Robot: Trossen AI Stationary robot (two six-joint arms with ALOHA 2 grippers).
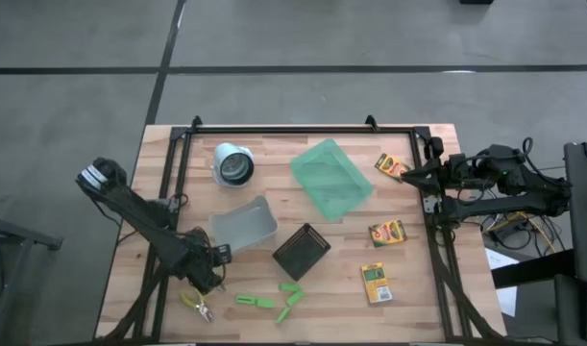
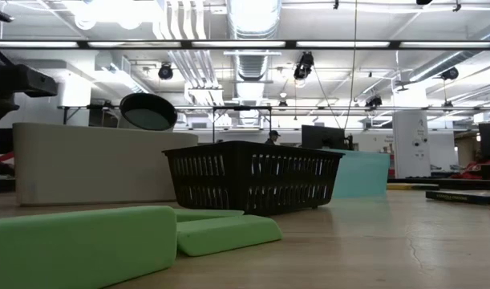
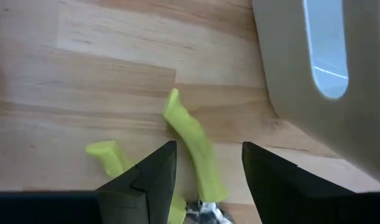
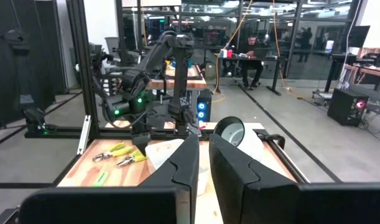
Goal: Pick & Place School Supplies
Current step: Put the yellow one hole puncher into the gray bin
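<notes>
A scissor-like tool with yellow-green handles [image 1: 197, 306] lies flat on the wooden table near its near-left corner. My left gripper [image 1: 205, 281] hangs just above it, pointing down and open. In the left wrist view one handle [image 3: 191, 152] shows between the open fingers and the other handle [image 3: 106, 154] outside them; I see no touch. Three green sticks [image 1: 274, 300] lie to the tool's right. Three crayon boxes [image 1: 391, 166] [image 1: 386, 233] [image 1: 375, 282] lie flat on the right side. My right gripper [image 4: 203, 163] waits at the right edge, held level and shut on nothing.
The clear bin [image 1: 243, 226] stands close beside my left gripper, toward the table's far side. The black basket [image 1: 301, 252] is mid-table, the white cup [image 1: 233, 165] lies at the far left, and the green tray [image 1: 331, 178] at the far middle. A black frame [image 1: 274, 130] borders the table.
</notes>
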